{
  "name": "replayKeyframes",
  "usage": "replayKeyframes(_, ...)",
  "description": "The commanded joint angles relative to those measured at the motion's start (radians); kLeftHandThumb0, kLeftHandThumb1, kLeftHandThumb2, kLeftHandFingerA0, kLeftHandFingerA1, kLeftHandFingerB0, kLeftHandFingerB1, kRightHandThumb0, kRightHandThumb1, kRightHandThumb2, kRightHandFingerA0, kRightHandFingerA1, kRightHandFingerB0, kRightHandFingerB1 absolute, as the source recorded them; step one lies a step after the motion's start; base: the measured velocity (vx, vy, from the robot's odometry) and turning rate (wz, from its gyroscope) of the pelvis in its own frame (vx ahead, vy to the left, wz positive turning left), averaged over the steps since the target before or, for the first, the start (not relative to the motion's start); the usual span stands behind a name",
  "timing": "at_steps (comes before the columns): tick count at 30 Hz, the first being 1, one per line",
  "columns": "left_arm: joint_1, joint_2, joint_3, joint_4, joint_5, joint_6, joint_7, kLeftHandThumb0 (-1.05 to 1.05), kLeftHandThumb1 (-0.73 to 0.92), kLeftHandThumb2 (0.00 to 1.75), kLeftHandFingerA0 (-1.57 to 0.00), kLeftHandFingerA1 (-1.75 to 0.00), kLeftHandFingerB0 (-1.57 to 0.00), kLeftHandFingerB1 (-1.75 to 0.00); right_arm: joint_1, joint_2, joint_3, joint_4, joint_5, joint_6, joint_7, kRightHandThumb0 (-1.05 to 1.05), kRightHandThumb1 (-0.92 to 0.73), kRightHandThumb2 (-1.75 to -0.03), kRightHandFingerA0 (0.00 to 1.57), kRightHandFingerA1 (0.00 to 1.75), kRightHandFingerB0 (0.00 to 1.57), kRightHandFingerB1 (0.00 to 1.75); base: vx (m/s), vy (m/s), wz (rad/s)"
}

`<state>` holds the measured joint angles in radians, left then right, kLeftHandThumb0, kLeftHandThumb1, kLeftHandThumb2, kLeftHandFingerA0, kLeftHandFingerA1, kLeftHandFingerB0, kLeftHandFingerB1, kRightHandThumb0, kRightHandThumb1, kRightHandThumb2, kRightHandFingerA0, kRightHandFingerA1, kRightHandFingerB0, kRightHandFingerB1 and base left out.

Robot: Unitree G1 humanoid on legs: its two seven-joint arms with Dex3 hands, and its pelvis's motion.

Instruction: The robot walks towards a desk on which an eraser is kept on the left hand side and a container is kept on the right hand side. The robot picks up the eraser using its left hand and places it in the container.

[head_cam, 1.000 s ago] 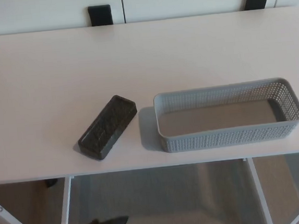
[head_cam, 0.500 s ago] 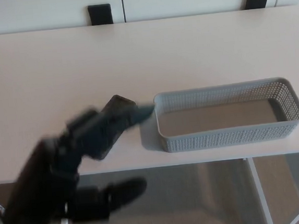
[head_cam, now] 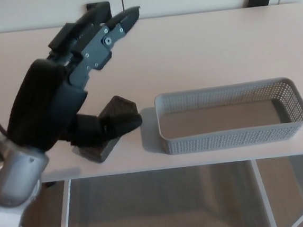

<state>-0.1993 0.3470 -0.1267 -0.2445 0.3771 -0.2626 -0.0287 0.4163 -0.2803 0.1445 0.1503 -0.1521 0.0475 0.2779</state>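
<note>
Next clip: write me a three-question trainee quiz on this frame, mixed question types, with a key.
1. True or false: the eraser already lies inside the container.
2. Which hand is in view? A) left B) right C) both
3. Fill in: the left hand is ____, fingers spread above the eraser.

Key
1. False; the eraser lies on the desk, left of the empty container.
2. A; it comes in from the picture's left.
3. Open; its thumb reaches across the eraser, but nothing is gripped yet.
</note>
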Motion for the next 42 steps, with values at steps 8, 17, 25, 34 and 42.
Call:
replayKeyframes(8,-0.143,-0.076,-0.129,0.253,0.35,0.591,-0.094,-0.64,0.4,0.71,0.0,0.0,0.0,0.0,-0.02,-0.025,-0.009,0.005,0.004,0.01,0.014,-0.39,-0.32,-0.9,0.05,0.53,0.01,0.53,0.0,0.0,0.0)
replayKeyframes(17,-0.17,-0.111,-0.186,0.369,0.387,0.67,-0.099,-0.61,0.39,0.71,0.0,0.0,-0.01,-0.01,-0.012,-0.025,-0.011,-0.013,0.002,0.024,0.009,-0.38,-0.33,-0.91,0.05,0.54,0.01,0.53,0.0,0.0,0.0)
replayKeyframes(25,-0.175,-0.145,-0.209,0.411,0.4,0.707,-0.074,-0.62,0.4,0.72,0.0,0.0,0.0,-0.03,-0.018,-0.028,-0.01,-0.005,-0.004,0.021,0.006,-0.38,-0.34,-0.91,0.04,0.53,0.01,0.53,0.0,0.0,0.0)
replayKeyframes(34,-0.171,-0.168,-0.205,0.434,0.405,0.743,-0.058,-0.6,0.39,0.7,0.0,0.0,0.0,-0.02,-0.018,-0.032,-0.008,-0.008,-0.008,0.025,0.007,-0.38,-0.33,-0.91,0.04,0.53,0.01,0.52,0.0,0.0,0.0)
replayKeyframes(42,-0.173,-0.163,-0.209,0.479,0.401,0.768,-0.057,-0.58,0.38,0.68,0.0,0.0,-0.02,-0.02,-0.013,-0.035,-0.005,-0.007,-0.012,0.021,0.009,-0.38,-0.35,-0.92,0.04,0.53,0.0,0.52,0.0,0.0,0.0)
